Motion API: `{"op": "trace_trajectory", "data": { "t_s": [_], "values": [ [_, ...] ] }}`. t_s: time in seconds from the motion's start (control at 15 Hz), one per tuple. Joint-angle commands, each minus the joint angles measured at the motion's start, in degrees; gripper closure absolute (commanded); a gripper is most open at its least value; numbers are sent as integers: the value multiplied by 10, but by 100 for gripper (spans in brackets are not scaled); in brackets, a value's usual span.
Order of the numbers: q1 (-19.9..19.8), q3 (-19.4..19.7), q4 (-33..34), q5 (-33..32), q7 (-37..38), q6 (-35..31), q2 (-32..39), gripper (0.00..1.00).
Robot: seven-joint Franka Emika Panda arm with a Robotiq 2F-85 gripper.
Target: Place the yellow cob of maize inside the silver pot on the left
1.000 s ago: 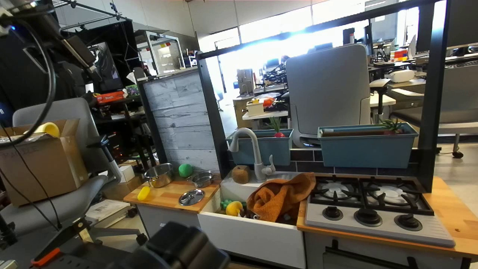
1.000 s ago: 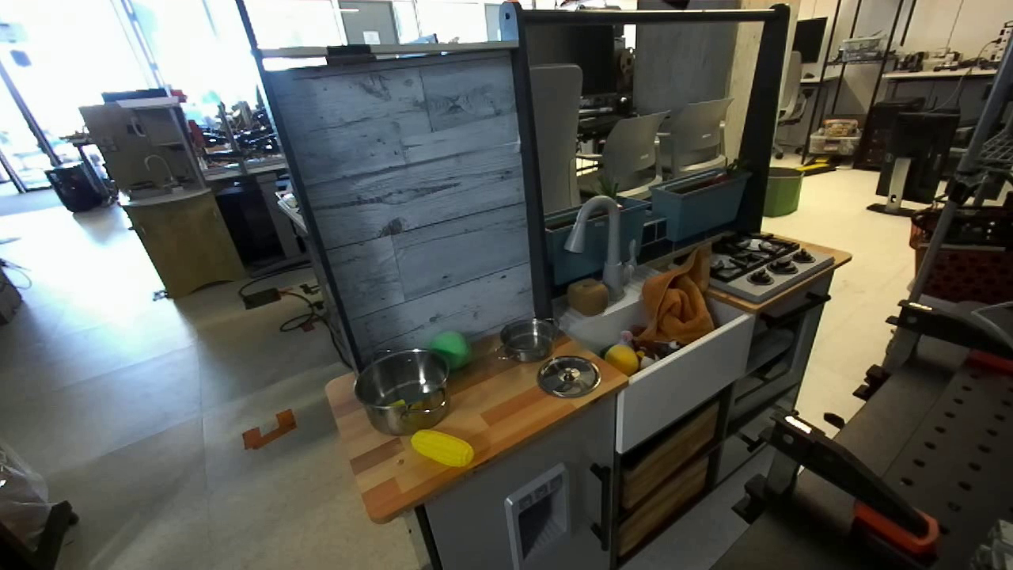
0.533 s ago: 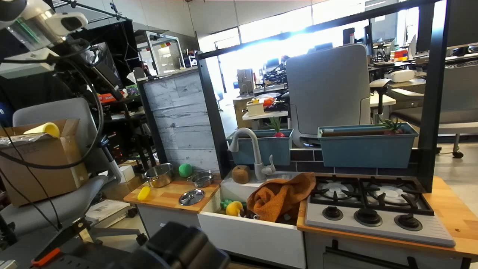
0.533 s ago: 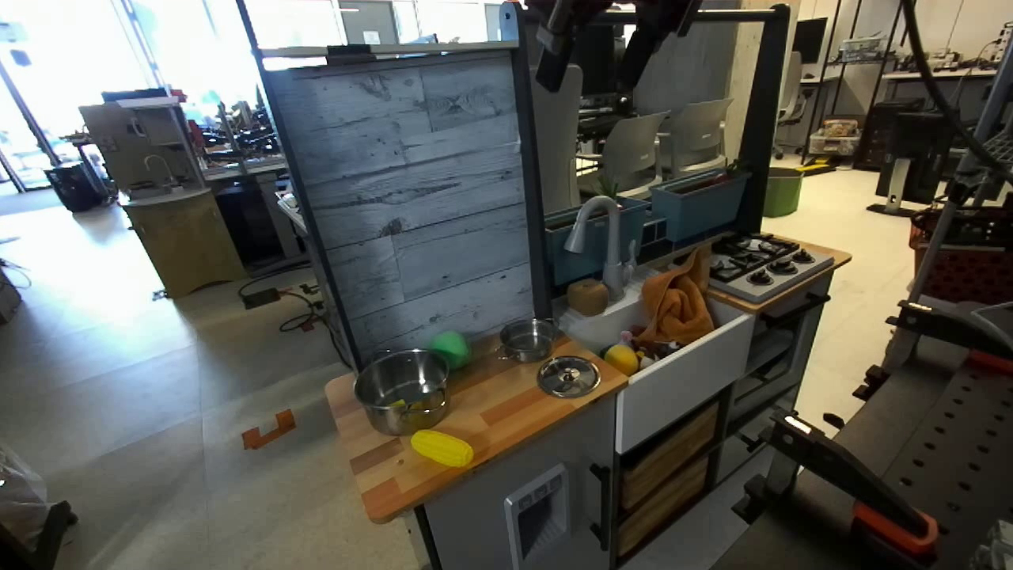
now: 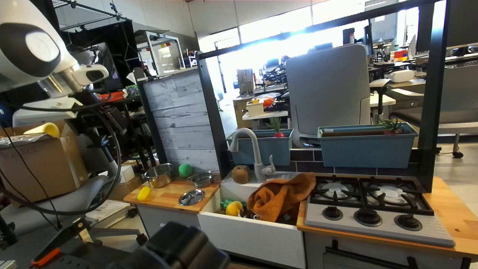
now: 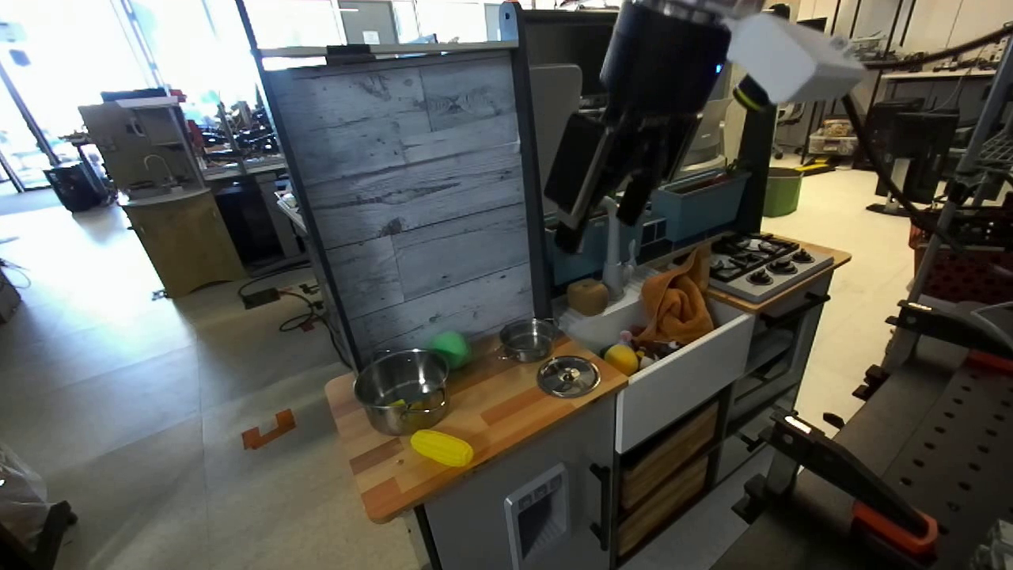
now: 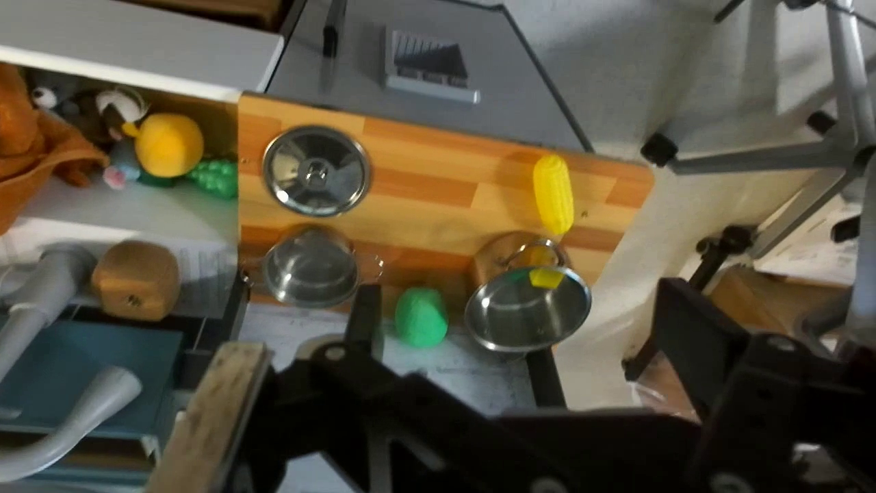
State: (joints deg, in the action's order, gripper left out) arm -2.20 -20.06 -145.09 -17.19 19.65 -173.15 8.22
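The hand hung well above the table, its fingers spread wide with nothing between them. Lower down, at the back edge, sat a green ball; a smaller pot and a lid lay toward the edge by the sink. At the outer edge, farthest from the sink, stood the silver pot, uncovered. The yellow cob of maize rested just beside it, close to the front edge and toward the outer front corner, lying lengthwise from front to back; whether they touched, I couldn't tell.

The step in hand looked to be the reach, with the pick not yet made. The next move called for lowering the hand toward that corner. The fingers seemed set to close across the cob's narrow width, so little twist was likely needed. Keeping clear of the pot's near handle appeared the fussy part; then a lift above the rim and a release inside.
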Motion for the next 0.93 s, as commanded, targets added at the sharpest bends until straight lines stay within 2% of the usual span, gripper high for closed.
{"op": "trace_trajectory", "data": {
  "t_s": [0.0,0.13,0.33,0.67,0.87],
  "values": [
    [-1,-20,29,0,-37,4,75,0],
    [35,24,38,-50,-8,-21,94,0],
    [114,120,71,-121,28,-76,130,0],
    [228,238,150,-128,39,-120,225,0],
    [290,290,193,-111,47,-134,278,0]
  ]
}}
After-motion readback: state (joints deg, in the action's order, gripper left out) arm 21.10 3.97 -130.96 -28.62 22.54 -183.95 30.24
